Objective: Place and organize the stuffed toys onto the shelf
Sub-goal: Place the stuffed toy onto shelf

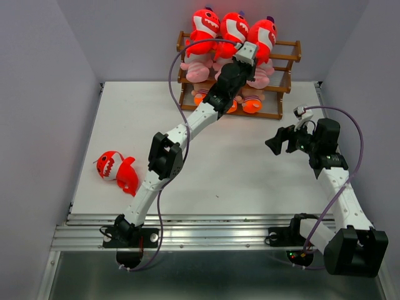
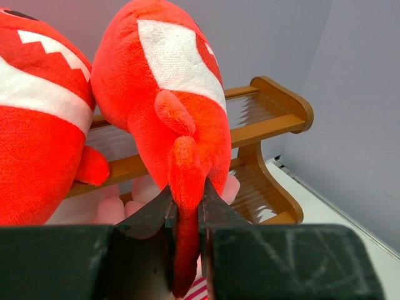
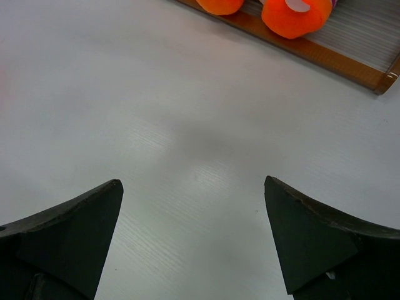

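Note:
Three red sharks stand in a row on the top tier of the brown shelf (image 1: 292, 51). My left gripper (image 1: 249, 59) reaches up to the rightmost shark (image 1: 265, 32). In the left wrist view its jaws (image 2: 186, 194) are shut on that shark's (image 2: 169, 81) hanging tail, with the middle shark (image 2: 37, 125) pressed beside it. Pink toys (image 1: 192, 69) fill the middle tier and orange-footed dolls (image 1: 252, 104) the bottom one. Another red shark (image 1: 116, 169) lies loose at the table's left. My right gripper (image 1: 281, 141) hovers open over bare table (image 3: 194, 187).
The shelf stands against the back wall, its right end post (image 2: 281, 100) close to the held shark. Grey walls close in the table on the left, right and back. The right wrist view shows the shelf's bottom rail (image 3: 337, 62) and orange feet (image 3: 294, 15) just ahead.

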`<control>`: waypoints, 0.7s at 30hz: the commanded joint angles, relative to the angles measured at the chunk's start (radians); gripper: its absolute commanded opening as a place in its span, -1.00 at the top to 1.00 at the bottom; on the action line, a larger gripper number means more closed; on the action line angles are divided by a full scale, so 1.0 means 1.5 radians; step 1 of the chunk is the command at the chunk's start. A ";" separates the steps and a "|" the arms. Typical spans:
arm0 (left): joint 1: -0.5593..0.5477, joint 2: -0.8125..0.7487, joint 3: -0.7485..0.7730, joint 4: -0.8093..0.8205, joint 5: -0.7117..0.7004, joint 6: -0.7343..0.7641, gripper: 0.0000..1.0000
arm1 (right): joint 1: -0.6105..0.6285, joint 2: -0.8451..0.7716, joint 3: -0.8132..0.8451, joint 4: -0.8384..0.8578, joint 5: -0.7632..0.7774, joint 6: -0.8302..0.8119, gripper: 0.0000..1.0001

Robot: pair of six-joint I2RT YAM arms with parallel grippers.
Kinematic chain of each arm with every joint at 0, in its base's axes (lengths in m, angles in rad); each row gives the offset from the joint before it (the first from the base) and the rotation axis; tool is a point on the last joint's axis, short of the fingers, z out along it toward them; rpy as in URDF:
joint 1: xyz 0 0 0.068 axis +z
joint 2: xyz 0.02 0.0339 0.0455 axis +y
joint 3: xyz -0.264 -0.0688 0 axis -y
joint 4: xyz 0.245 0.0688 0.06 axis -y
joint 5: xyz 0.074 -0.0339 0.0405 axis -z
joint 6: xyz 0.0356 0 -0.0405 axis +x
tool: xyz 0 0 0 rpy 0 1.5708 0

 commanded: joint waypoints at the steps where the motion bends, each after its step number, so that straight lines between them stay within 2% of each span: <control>1: -0.005 -0.026 0.046 0.061 -0.010 -0.016 0.77 | -0.004 -0.007 0.004 0.034 0.000 0.001 -1.00; 18: -0.004 0.016 0.059 0.106 -0.048 -0.103 0.82 | -0.004 -0.009 0.005 0.034 0.004 0.000 -1.00; 21: -0.004 0.024 0.060 0.110 -0.050 -0.112 0.74 | -0.004 -0.010 0.005 0.034 0.005 0.000 -1.00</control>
